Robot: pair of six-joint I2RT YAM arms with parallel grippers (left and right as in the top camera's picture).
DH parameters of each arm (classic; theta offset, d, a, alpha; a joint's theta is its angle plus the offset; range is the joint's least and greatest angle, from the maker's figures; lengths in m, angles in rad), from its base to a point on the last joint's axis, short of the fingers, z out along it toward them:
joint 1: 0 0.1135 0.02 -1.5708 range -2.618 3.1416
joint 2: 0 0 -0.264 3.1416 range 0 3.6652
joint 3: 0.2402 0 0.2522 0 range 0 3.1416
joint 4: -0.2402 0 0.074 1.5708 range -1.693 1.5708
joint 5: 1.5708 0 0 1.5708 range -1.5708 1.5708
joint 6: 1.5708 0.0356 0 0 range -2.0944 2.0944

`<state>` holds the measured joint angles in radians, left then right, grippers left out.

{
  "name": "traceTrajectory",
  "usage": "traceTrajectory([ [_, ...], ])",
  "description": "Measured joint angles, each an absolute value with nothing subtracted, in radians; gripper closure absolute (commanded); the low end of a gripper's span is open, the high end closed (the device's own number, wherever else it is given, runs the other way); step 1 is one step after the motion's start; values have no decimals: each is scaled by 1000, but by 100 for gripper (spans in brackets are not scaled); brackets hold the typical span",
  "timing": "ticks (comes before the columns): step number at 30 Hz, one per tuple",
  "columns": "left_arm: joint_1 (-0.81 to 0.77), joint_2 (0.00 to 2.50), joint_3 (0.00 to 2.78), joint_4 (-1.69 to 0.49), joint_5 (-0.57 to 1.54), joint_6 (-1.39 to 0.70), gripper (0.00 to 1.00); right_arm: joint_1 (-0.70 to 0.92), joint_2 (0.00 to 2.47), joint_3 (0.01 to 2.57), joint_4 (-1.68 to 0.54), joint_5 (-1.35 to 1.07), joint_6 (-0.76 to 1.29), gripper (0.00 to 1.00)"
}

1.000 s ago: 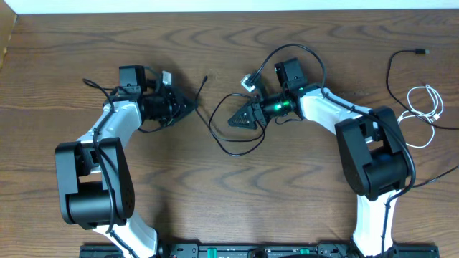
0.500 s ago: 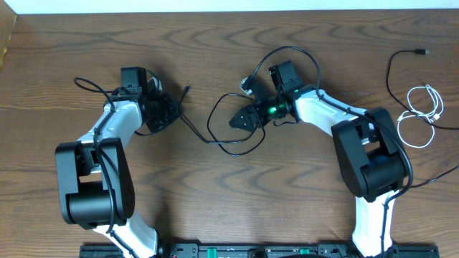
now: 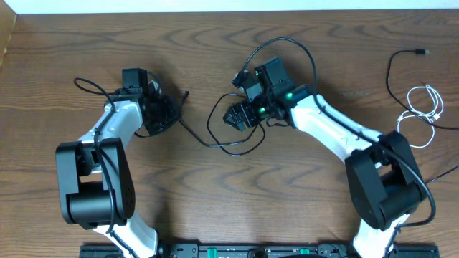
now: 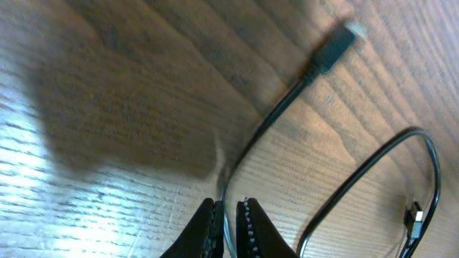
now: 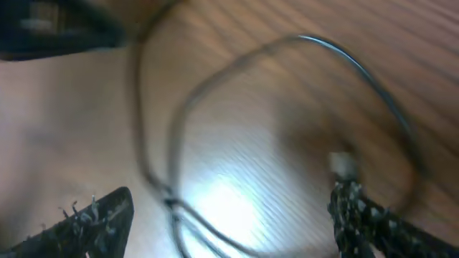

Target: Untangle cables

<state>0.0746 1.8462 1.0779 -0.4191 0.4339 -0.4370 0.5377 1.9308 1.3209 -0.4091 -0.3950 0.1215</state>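
The black cable point(image 3: 208, 143) lies mid-bench. One short end runs from the left fingers point(image 4: 247, 223) up toward 1 o'clock in the left wrist view and finishes in its plug point(image 4: 337, 41). The longer part leaves them toward 4 o'clock in the overhead view and opens into a loose loop. The cable that arcs over the right arm is your own.

Your left fingers are pressed nearly together, with the thin strand pinched between them, so that end looks anchored. Your right fingers point(image 3: 233, 117) are spread wide with nothing in them. They sit over the loop, whose lowest curve lies at about 6 o'clock from them. The right wrist view is blurred, but it does show cable curving across the gap between the two tips.

The stretch between your two arms has its long axis from 10 to 4 o'clock. The right arm is the nearer one to the loop. Whether the strands in the loop truly cross, I can't tell (blur hides it).

The other black cable point(image 3: 391, 72) and the white cable point(image 3: 423, 118) lie well apart at 3 o'clock, beyond the right arm.
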Motion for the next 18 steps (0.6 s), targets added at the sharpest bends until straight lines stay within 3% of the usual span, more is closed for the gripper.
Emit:
traceTrajectory([
  [5,31,1846,1078,-423,430,-427,83,546,1933,1320,-498,-173,233,23],
  [11,-39,1846,1078,-419,415,-363,55,553,1935,1320,-542,-38,287,26],
  [18,-52,1846,1078,-411,356,-347,45,596,1986,1320,-548,23,307,44],
])
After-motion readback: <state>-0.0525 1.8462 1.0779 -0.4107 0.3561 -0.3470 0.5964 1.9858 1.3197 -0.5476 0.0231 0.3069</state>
